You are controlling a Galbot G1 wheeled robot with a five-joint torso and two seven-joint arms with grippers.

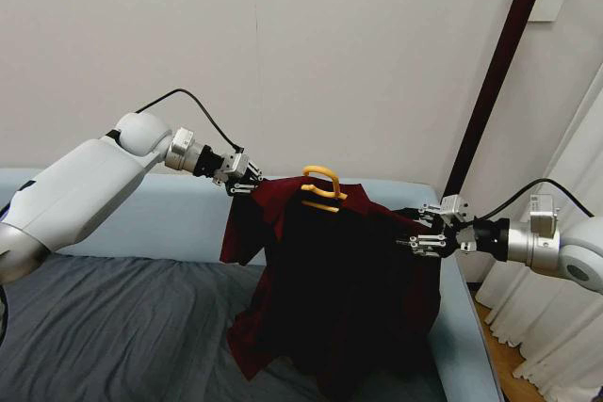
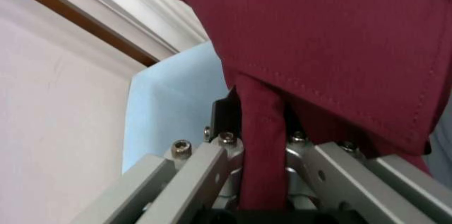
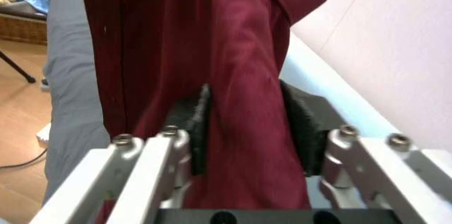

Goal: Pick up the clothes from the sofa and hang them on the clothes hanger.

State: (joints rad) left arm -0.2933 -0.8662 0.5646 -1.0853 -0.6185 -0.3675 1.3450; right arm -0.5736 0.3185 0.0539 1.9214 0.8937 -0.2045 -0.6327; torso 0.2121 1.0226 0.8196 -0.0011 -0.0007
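The dark red shirt (image 1: 330,280) hangs spread in the air above the right half of the sofa (image 1: 113,327). Its shoulders are up in front of the pale blue backrest, and its hem drops toward the grey seat near the sofa's right end; I cannot tell whether the hem rests on the cushion. A yellow hanger (image 1: 322,185) sits at the collar in the middle of the shoulder line, with its hook standing above the fabric. The shirt's long axis here runs shoulder to shoulder, roughly along the backrest and sloping a little down toward the right. Only the left end of that line is held. The left gripper (image 1: 247,179) is clamped on the higher shoulder, and in the left wrist view a narrow fold of red cloth is pinched tight between its metal fingers (image 2: 205,166). The right gripper (image 1: 419,233) is still closing on the lower shoulder near the sofa's right end, with a thick bunch of cloth loose between its black pads (image 3: 198,128). The hanger therefore lies between the two tools, a little nearer the left one, and the garment's weight hangs below the line joining them. A dark wooden post (image 1: 495,72) rises behind the sofa's right end, beside a white curtain (image 1: 565,327). If it belongs to a rack, the right arm is the nearer one, and the shirt would have to travel rightward and up with the hook leading.
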